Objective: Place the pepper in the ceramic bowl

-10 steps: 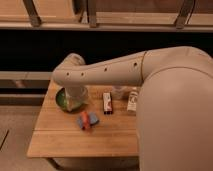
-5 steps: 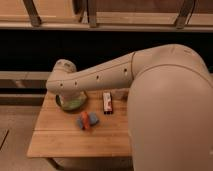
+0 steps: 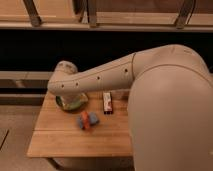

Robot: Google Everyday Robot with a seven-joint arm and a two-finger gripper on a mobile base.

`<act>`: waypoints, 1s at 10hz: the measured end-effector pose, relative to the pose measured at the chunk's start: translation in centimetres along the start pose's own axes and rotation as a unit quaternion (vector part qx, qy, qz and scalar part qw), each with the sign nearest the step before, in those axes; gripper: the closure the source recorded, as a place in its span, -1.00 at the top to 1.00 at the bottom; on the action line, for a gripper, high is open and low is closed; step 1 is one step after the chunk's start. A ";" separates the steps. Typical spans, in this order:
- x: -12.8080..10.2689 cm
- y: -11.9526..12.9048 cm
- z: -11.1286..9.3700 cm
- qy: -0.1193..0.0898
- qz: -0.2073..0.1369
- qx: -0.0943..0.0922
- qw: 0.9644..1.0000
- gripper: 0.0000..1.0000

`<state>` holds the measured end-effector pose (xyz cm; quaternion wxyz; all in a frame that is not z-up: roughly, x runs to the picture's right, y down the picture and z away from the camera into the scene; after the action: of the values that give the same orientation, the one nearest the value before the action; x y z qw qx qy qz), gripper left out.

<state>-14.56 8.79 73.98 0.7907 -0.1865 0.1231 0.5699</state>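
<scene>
1. Pepper (image 3: pixel 85 120) position: it lies on a blue-grey cloth (image 3: pixel 93 119) near the middle of the table (image 3: pixel 60 137). That puts it nearer the camera than the gripper and a short way off to one side, clear of the bowl (image 3: pixel 62 104).
2. The gripper (image 3: pixel 71 98) hangs under the end of the arm, low over the bowl. The arm hides it, so I cannot tell whether it is spread or closed, and nothing shows in its grasp.
3. Handling, as a judgement: the pepper looks light and smooth-skinned, rounded enough to roll or squirt out of a loose pinch.
4. The best hold is probably across its narrow middle, square to its long axis, with modest force.
5. The cloth under it is soft and bunched, so a grasp set too low could catch fabric and drag it along. Coming in from above and stopping at the pepper's flanks seems safer.
6. The bowl looks hard and glazed — the pepper is better released low than dropped from height.
7. Against the earlier frames, the arm's end is at about the same height and sits over the bowl, covering more of it.
8. The arm's bulk also fills more of the near side and now hides the far end of the table.
9. The pepper, the cloth and the packet (image 3: pixel 107 101) beyond the gripper's other side have not shifted — the pick is not yet made.
</scene>
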 end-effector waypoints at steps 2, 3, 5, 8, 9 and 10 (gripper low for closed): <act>4.8 -2.0 0.9 0.048 0.054 0.019 0.997 0.30; 7.3 -3.1 1.5 0.073 0.088 0.028 0.993 0.30; 8.8 -3.7 2.6 0.092 0.106 0.031 0.990 0.30; 6.8 -3.5 5.4 0.093 0.086 0.018 0.992 0.30; 5.8 -2.7 6.4 0.091 0.071 0.008 0.993 0.30; 5.6 -2.3 7.0 0.093 0.068 0.000 0.993 0.30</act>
<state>-10.67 16.02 78.38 0.7353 -0.2299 0.2092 0.6023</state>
